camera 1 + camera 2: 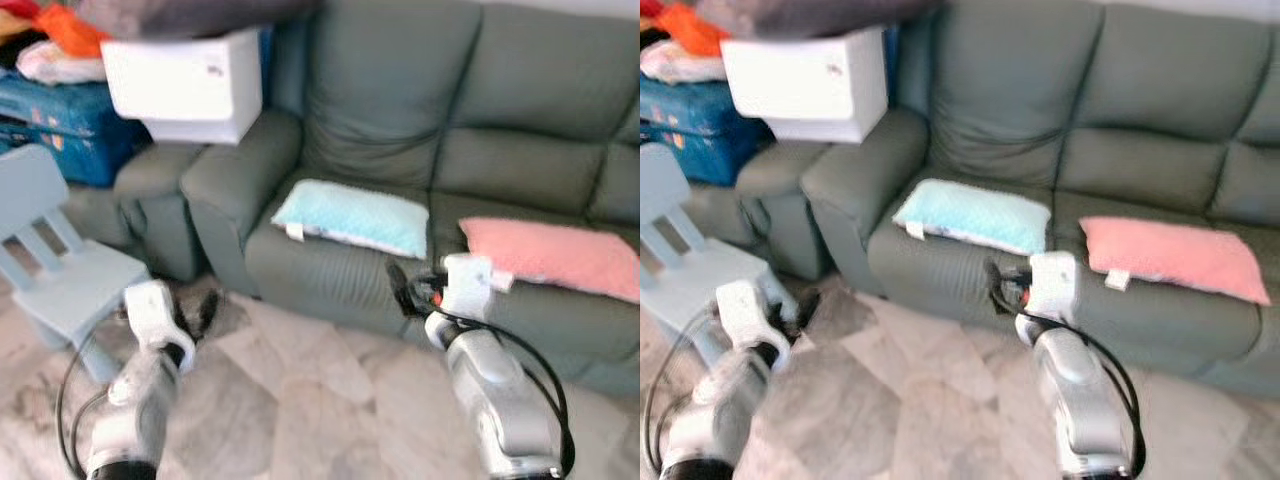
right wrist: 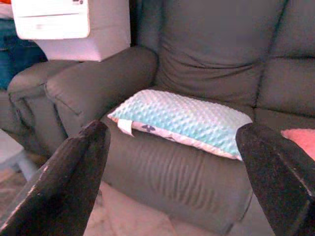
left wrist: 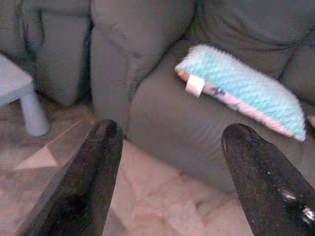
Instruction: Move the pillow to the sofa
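A light blue pillow [image 1: 352,216] lies flat on the left seat of the grey-green sofa [image 1: 520,130], a white tag at its near corner. A pink pillow [image 1: 550,255] lies on the seat to its right. My right gripper [image 1: 400,285] hovers over the floor just before the sofa's front edge, between the two pillows. It is open with nothing in it, and the blue pillow [image 2: 182,118] shows between its fingers. My left gripper [image 1: 205,310] is low by the sofa's left arm, open and empty, facing the blue pillow [image 3: 241,91].
A light blue child's chair [image 1: 70,280] stands at the left. A white box [image 1: 185,85] rests on a second grey armchair [image 1: 150,190], with blue bags [image 1: 60,125] and clothes behind it. Marble floor [image 1: 300,400] stretches in front of the sofa.
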Robot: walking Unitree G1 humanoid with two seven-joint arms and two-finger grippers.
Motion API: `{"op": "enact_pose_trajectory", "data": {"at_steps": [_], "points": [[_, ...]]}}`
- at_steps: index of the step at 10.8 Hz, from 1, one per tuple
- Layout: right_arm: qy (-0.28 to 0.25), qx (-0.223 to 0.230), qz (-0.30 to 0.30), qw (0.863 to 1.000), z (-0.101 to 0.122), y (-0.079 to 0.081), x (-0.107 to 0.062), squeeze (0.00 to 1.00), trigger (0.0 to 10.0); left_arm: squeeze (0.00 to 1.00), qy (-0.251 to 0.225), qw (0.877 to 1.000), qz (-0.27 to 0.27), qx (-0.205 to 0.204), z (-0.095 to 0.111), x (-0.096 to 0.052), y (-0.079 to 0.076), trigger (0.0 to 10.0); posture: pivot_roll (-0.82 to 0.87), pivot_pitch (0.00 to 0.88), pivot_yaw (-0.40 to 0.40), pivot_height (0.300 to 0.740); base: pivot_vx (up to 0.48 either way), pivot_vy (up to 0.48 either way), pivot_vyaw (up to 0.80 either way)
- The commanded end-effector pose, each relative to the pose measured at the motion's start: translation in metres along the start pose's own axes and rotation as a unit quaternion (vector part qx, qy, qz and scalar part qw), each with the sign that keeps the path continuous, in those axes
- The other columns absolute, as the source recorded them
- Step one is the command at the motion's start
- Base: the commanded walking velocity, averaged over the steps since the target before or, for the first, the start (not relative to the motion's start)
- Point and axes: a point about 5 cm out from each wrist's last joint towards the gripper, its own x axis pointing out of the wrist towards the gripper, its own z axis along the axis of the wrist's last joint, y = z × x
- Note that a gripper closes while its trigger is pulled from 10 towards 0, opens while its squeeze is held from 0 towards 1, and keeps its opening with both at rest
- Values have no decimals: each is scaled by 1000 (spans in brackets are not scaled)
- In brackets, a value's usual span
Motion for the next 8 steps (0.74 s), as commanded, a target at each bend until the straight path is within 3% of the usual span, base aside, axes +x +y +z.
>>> {"op": "enact_pose_trajectory", "data": {"at_steps": [1,3,4,7,8], "points": [[5,-3,-13,1000,-2,-7,-3,0,10000,0,0,1000,-10,-4,-1,1,-5,10000,-183,25,-10,740,0,0,0],[7,-8,-16,1000,-2,-9,-4,0,10000,0,-1,1000,-5,-15,-3,2,-3,10000,-186,28,-11,740,0,0,0],[10,-10,-19,1000,-2,-10,-4,0,10000,0,2,1000,0,-17,-3,4,0,10000,-191,32,-11,740,0,0,-800],[14,-14,-24,1000,-3,-12,-5,0,10000,0,10,1000,-8,17,-3,7,0,10000,-195,37,-10,740,0,0,-792],[14,-17,-24,999,-3,-12,-5,0,10000,0,-26,998,-27,51,2,8,-1,10000,-195,38,-9,740,0,0,-788]]}}
